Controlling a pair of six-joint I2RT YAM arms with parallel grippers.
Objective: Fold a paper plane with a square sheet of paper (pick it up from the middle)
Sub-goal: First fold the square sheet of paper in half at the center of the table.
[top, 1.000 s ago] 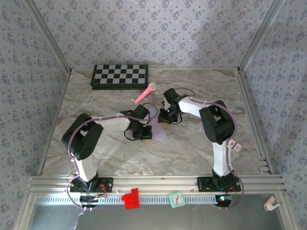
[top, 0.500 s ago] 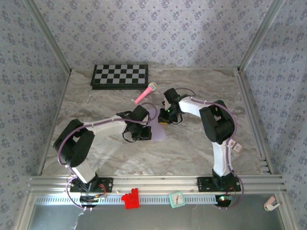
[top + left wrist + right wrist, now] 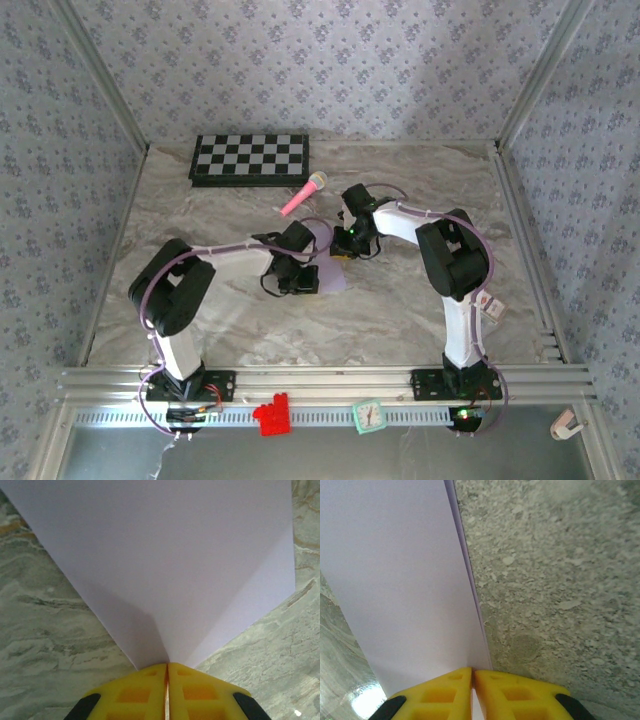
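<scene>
In the middle of the worktop [image 3: 400, 320], your left jaws press on the sheet and your right jaws stay clamped on it; the left elbow [image 3: 170, 290] dipped and came back, so the fold hardly advanced.

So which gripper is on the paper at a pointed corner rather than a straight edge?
The left gripper: the paper narrows to a point under its jaws. At the right gripper a straight edge runs into the jaws.
</scene>
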